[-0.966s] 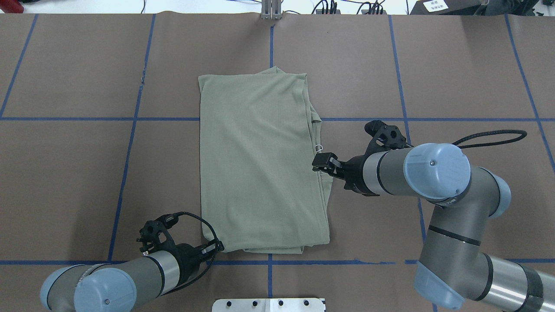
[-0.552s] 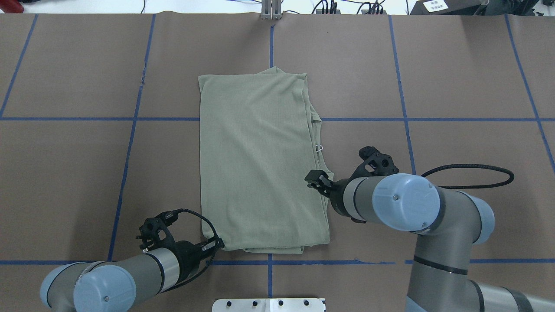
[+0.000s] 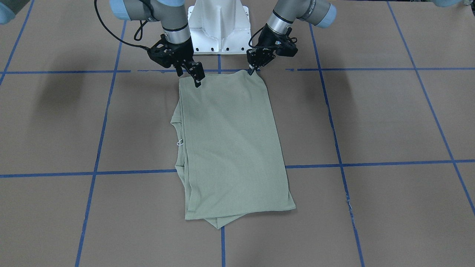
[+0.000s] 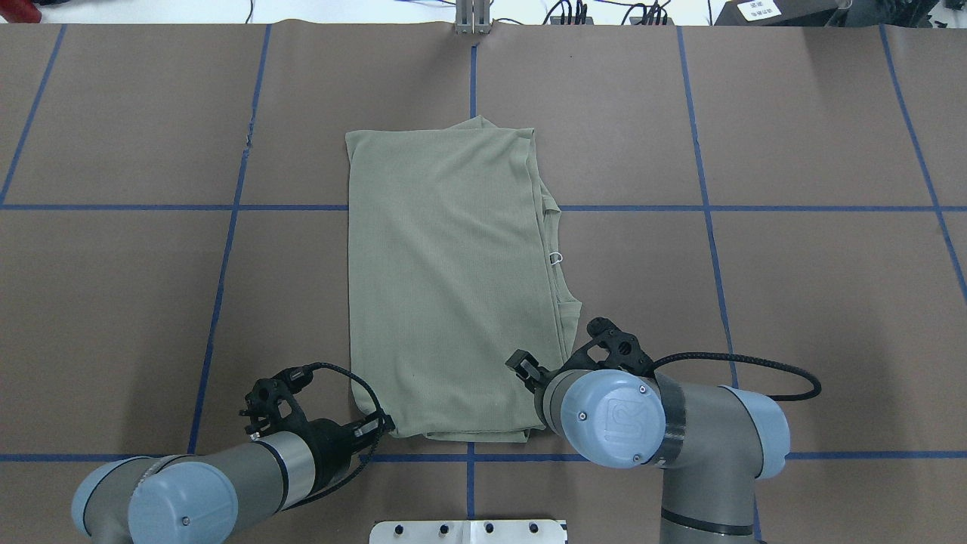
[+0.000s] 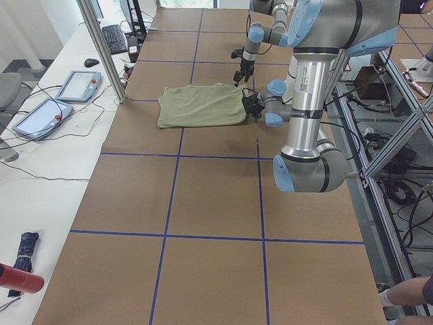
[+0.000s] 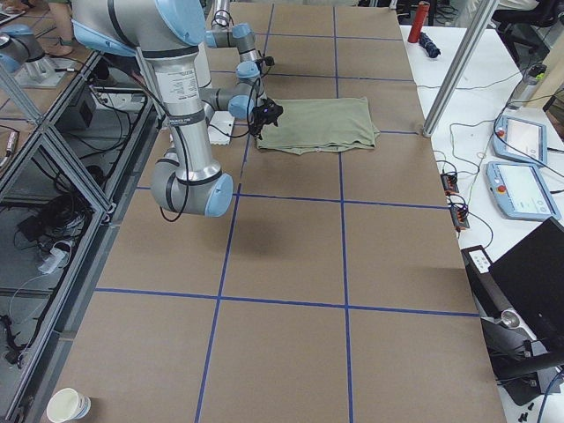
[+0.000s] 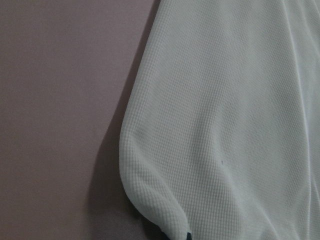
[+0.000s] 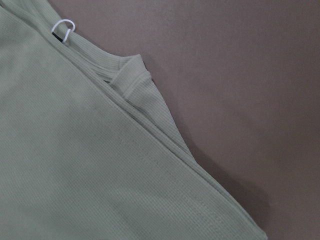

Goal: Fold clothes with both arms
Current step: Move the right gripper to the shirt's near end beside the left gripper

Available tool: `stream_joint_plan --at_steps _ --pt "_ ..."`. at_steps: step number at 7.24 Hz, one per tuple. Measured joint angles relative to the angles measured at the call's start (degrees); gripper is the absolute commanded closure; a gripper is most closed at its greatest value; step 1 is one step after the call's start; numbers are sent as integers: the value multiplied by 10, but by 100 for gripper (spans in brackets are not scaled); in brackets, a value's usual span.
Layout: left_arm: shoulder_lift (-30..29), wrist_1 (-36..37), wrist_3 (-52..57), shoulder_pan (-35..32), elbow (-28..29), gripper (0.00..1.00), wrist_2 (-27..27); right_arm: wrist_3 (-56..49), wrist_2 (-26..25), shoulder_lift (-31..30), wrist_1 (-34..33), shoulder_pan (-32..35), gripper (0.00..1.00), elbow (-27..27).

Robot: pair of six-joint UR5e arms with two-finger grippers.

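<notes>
The sage-green shirt [image 4: 446, 279] lies flat on the table, folded lengthwise into a long strip, with its ribbed neck and a white tag loop [image 4: 557, 258] on its right edge. My left gripper [image 4: 381, 425] sits at the shirt's near left corner and looks shut on it; in the front-facing view [image 3: 252, 71] it pinches that corner. The left wrist view shows the corner [image 7: 165, 220] bunched at the frame's bottom. My right gripper [image 4: 520, 363] hovers over the shirt's near right part, open and empty; it also shows in the front-facing view [image 3: 197, 79]. The right wrist view shows the neck rib [image 8: 132, 75].
The white pedestal base [image 3: 219, 26] stands just behind the shirt's near edge. A metal plate [image 4: 468, 531] sits at the table's far edge. Blue tape lines [image 4: 227, 249] grid the brown table. Tablets [image 5: 74, 84] lie on a side bench.
My right arm has swung back toward the robot along the shirt's right edge, from beside the neck to the near right part. The left arm and the shirt have not moved.
</notes>
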Motion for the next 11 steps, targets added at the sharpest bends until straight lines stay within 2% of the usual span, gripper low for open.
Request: stream_joint_plan --at_steps 2,4,5,6,7,8,9,10,11 --pt "0 0 0 -1 -5 100 0 2 -9 2 8 -7 6 -19" --pt "0 0 0 -2 -6 100 0 3 -10 3 20 -10 20 -28" --pt "0 0 0 -2 -6 100 0 4 -11 3 21 -11 39 -30" --pt "0 0 0 -2 -6 100 0 4 -13 5 22 -11 41 -30" --pt "0 0 0 -2 -6 100 0 5 -16 8 22 -11 49 -30" --pt "0 0 0 -2 -6 100 0 6 -17 9 22 -11 63 -31" --pt "0 0 0 -2 -6 100 0 12 -18 10 22 -11 91 -31" --pt "-1 0 0 -2 -7 100 0 21 -18 11 22 -11 100 -31" --pt "-1 0 0 -1 -9 100 0 29 -19 11 22 -11 100 -31"
